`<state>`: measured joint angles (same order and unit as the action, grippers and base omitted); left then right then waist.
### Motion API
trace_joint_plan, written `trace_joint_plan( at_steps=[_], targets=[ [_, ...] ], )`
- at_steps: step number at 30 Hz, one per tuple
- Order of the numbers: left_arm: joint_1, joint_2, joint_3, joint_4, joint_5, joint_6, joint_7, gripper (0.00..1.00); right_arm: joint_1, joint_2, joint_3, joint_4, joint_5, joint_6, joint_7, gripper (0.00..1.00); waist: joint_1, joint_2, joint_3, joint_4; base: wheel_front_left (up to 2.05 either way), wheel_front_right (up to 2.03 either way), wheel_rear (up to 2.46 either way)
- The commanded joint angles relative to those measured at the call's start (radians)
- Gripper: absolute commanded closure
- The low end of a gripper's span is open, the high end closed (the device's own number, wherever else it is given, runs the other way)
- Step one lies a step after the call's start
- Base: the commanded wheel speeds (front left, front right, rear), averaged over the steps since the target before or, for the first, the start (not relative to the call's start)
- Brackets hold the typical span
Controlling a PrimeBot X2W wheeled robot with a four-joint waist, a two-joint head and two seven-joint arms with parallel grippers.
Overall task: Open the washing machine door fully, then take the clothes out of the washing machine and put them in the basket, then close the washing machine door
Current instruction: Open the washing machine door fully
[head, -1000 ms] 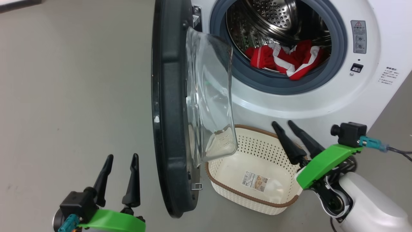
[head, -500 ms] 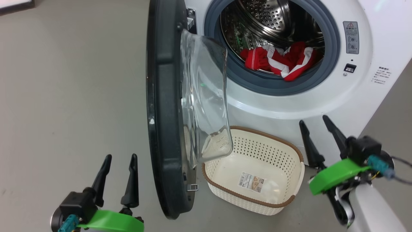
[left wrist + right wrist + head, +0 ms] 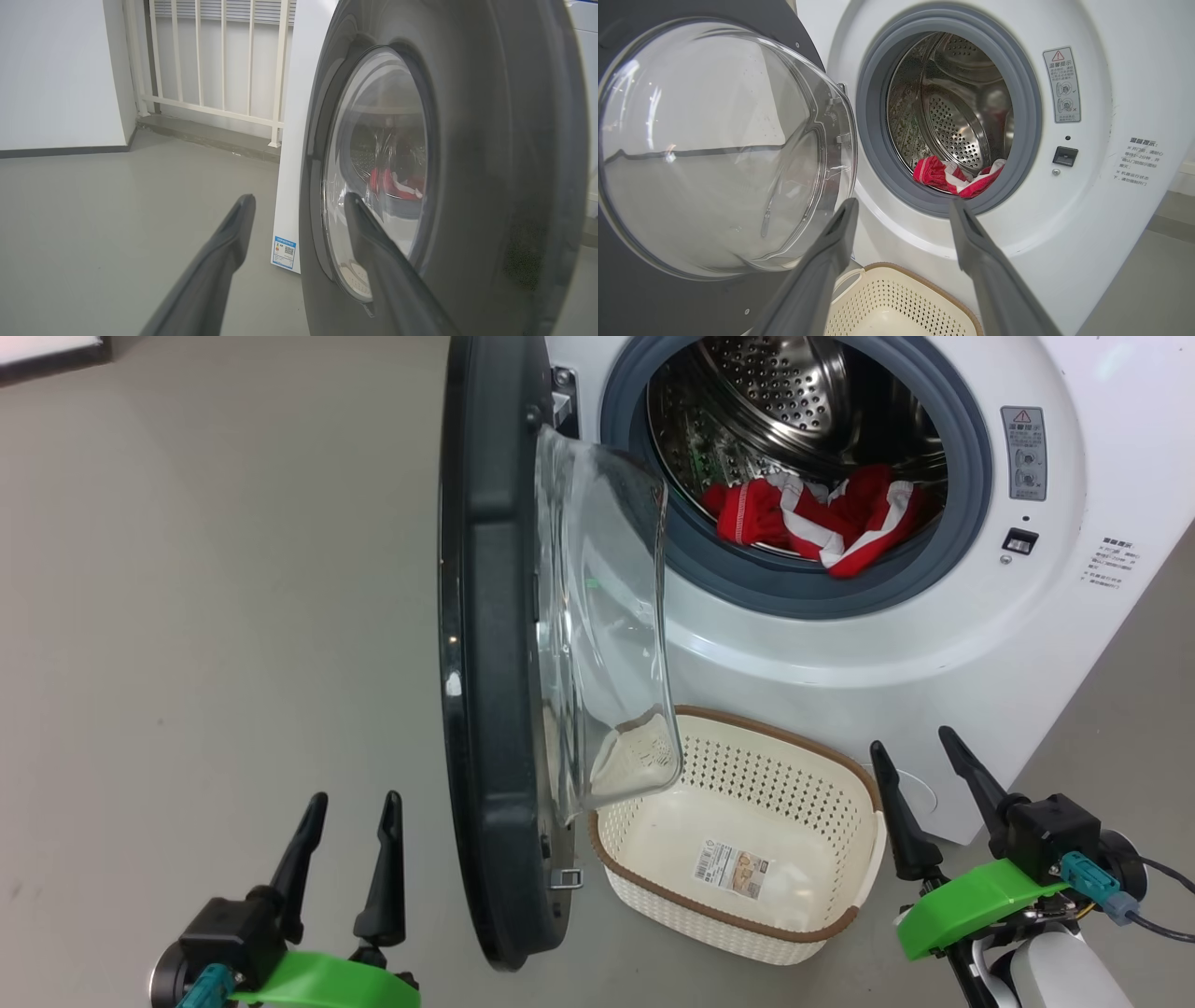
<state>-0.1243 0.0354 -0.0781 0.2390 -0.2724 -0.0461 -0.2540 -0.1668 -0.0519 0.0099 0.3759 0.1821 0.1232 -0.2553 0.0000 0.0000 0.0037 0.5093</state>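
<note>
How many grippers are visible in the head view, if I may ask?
2: left gripper at lower left, outside the washing machine door; right gripper at lower right, beside the basket.

The washing machine door (image 3: pixel 485 663) runs past the top edge; warning label (image 3: pixel 1025 453) illegible.

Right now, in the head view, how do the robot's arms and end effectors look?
The left end effector and the right end effector each have two long, tapered dark fingers on a black block with a bright green bracket. A teal connector with a dark cable sits at the right wrist, and that forearm is glossy white.
</note>
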Motion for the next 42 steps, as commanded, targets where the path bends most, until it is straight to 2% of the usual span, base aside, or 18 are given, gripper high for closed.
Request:
trace_joint_plan(
  at_steps=[1,7,13,14,15,16,22,27,33,36,42],
  targets=[
    [-0.016,0.015,0.033,-0.022,0.008,-0.007,-0.008,0.00,-0.011,0.001,0.024,-0.025,0.004,0.008,-0.006,0.00,0.0000,0.0000,0.002,-0.001,0.00,0.00,0.00],
    [-0.016,0.015,0.042,-0.028,0.000,0.005,-0.008,0.00,-0.012,0.001,0.030,-0.018,0.012,0.008,-0.006,0.00,0.0000,0.0000,0.008,-0.004,0.00,0.00,0.00],
    [-0.019,0.015,0.041,-0.035,-0.012,-0.003,-0.008,0.00,-0.023,0.002,0.034,-0.023,0.019,0.008,-0.006,0.00,0.0000,0.0000,0.016,-0.006,0.00,0.00,0.00],
    [-0.020,0.015,0.041,-0.033,-0.011,-0.005,-0.008,0.39,-0.024,0.002,0.035,-0.023,0.020,0.008,-0.006,0.00,0.0000,0.0000,0.017,-0.006,0.00,0.00,0.00],
    [-0.021,0.015,0.038,-0.030,-0.007,-0.007,-0.008,0.91,-0.025,0.002,0.036,-0.023,0.020,0.008,-0.006,0.00,0.0000,0.0000,0.018,-0.006,0.00,0.00,0.00],
    [-0.023,0.015,0.037,-0.029,-0.006,-0.009,-0.008,1.00,-0.026,0.002,0.036,-0.023,0.020,0.008,-0.006,0.00,0.0000,0.0000,0.019,-0.006,0.00,0.00,0.00],
    [-0.042,0.015,0.030,-0.054,-0.005,-0.005,-0.008,1.00,-0.030,0.002,0.037,-0.016,0.022,0.008,-0.006,0.00,0.0000,0.0000,0.024,-0.006,0.00,0.00,0.00],
    [-0.077,0.015,0.040,-0.132,-0.013,0.030,-0.008,1.00,-0.034,0.002,0.039,-0.009,0.022,0.008,-0.006,0.00,0.0000,0.0000,0.024,-0.009,0.00,0.00,0.00],
    [-0.125,0.015,0.030,-0.308,-0.001,0.083,0.000,1.00,-0.038,0.002,0.038,-0.001,0.018,0.008,-0.006,0.00,0.0000,0.0000,0.023,-0.015,0.00,0.00,0.00],
    [-0.149,0.015,-0.001,-0.407,0.004,0.096,0.020,1.00,-0.041,0.002,0.038,0.002,0.018,0.008,-0.006,0.00,0.0000,0.0000,0.024,-0.019,0.00,0.00,0.00],
    [-0.180,0.015,-0.137,-0.520,-0.003,0.070,0.077,1.00,-0.046,0.002,0.043,0.007,0.019,0.008,-0.006,0.00,0.0000,0.0000,0.030,-0.029,0.00,0.00,0.00]
  ],
)
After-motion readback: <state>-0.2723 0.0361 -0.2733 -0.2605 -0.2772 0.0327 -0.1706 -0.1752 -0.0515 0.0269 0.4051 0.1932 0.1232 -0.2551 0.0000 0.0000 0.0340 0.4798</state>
